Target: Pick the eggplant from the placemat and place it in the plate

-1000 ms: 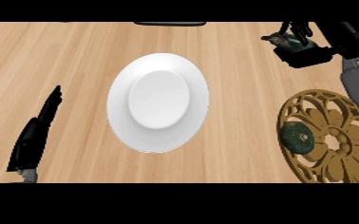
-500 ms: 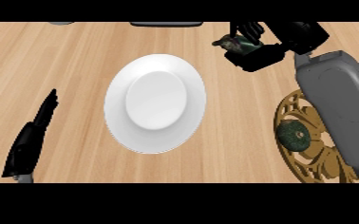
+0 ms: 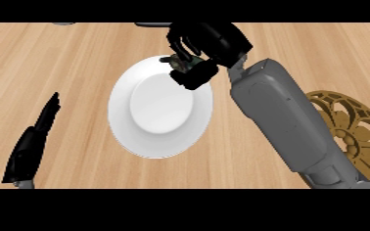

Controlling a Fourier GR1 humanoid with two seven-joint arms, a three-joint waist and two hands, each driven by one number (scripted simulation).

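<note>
Head view showed the right hand (image 3: 211, 43) at the upper middle of the frame, its fingers curled round what looked like the eggplant (image 3: 180, 63), mostly hidden, over the upper right rim of the white plate (image 3: 155, 122). The gold placemat (image 3: 345, 122) lay at the right edge. The left hand (image 3: 33, 144) rested at the lower left, fingers straight, apart from the plate.

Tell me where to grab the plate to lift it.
Probably by its rim at the left edge, coming from the left. The plate lies flat on the counter, so only the rim offers a hold, and the right hand, curled round the eggplant, hangs over the upper right rim.
</note>
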